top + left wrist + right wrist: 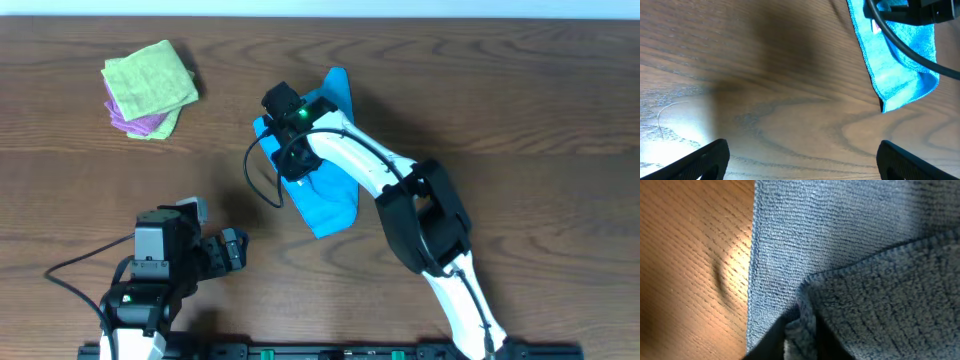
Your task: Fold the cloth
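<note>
The right tool [792, 342] is clamped on the cloth [332, 205]: in the right wrist view its 2 dark fingers [765, 344] sit at the bottom edge with a bunched ridge of fabric pinched between them. From that pinch an upper layer with a stitched hem spreads up and to the right, lying over a flatter layer that reaches the bare wood on the left. The fabric is bright sky blue with a looped terry pile, and it appears duller in the close view.

From overhead the cloth lies near the middle of the worktop [520, 100], partly covered by the right arm's wrist. 1 pointed corner sticks out toward the far edge and a wider, rumpled part shows on the near side. The left wrist view shows a small reddish tag [875, 27] near its dark-edged hem.

The left tool [807, 165] hangs spread wide, with nothing between its fingers, near the front left and apart from the cloth.

Well off at the far left, a light green cloth [150, 78] rests on a purple cloth [150, 126]
</note>
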Controlling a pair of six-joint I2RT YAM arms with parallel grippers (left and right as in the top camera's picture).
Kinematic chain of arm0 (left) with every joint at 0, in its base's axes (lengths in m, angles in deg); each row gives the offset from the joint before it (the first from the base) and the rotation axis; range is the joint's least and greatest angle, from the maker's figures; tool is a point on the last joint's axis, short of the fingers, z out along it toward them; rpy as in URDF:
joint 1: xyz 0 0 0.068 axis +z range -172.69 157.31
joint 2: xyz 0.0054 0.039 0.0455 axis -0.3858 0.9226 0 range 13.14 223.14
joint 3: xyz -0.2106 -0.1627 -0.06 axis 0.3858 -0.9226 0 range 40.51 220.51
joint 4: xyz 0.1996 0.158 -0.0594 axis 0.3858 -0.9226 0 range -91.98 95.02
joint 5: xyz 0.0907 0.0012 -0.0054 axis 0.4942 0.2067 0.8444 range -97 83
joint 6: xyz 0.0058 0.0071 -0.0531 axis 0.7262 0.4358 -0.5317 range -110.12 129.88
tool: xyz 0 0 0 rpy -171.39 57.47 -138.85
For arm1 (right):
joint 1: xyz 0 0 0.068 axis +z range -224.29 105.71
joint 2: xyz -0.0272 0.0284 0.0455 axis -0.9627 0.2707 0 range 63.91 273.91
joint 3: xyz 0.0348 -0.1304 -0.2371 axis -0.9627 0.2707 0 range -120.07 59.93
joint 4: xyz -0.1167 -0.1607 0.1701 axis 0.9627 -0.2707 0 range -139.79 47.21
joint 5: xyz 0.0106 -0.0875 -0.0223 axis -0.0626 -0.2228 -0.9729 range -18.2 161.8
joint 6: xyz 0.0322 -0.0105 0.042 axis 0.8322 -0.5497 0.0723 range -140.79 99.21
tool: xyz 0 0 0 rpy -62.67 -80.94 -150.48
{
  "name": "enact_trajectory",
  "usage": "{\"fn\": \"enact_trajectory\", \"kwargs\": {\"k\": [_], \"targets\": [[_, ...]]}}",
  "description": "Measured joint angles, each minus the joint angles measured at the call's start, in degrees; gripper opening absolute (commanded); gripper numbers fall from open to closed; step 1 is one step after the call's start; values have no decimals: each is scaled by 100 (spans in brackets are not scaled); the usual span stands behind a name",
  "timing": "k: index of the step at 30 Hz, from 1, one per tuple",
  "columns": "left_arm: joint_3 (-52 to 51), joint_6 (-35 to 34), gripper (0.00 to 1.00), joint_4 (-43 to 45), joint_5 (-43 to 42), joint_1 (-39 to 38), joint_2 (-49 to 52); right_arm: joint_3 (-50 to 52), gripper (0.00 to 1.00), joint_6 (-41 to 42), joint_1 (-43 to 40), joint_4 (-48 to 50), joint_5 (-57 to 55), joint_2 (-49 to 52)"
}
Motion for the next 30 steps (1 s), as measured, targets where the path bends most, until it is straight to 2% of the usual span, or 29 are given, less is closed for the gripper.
{"fn": "enact_trajectory", "kwargs": {"k": [2, 4, 11, 16, 19, 26, 30], "targets": [[0, 0, 95, 0, 0, 0, 0, 0, 4, 11, 0, -4, -4, 0], [0, 0, 95, 0, 0, 0, 0, 0, 1, 7, 0, -22, -2, 0], [0, -4, 95, 0, 0, 0, 0, -236, 1, 74, 0, -72, -304, -35], [0, -181, 95, -2, -111, 0, 0, -352, 1, 122, 0, -85, -675, -413], [0, -424, 95, -2, -304, 0, 0, -391, 1, 264, -7, -203, -938, -713], [0, -1486, 95, -59, -535, 0, 0, -437, 1, 715, -203, -752, -1364, -955], [0, -1696, 95, -26, -623, 0, 0, -437, 1, 791, -424, -1016, -1421, -957]]}}
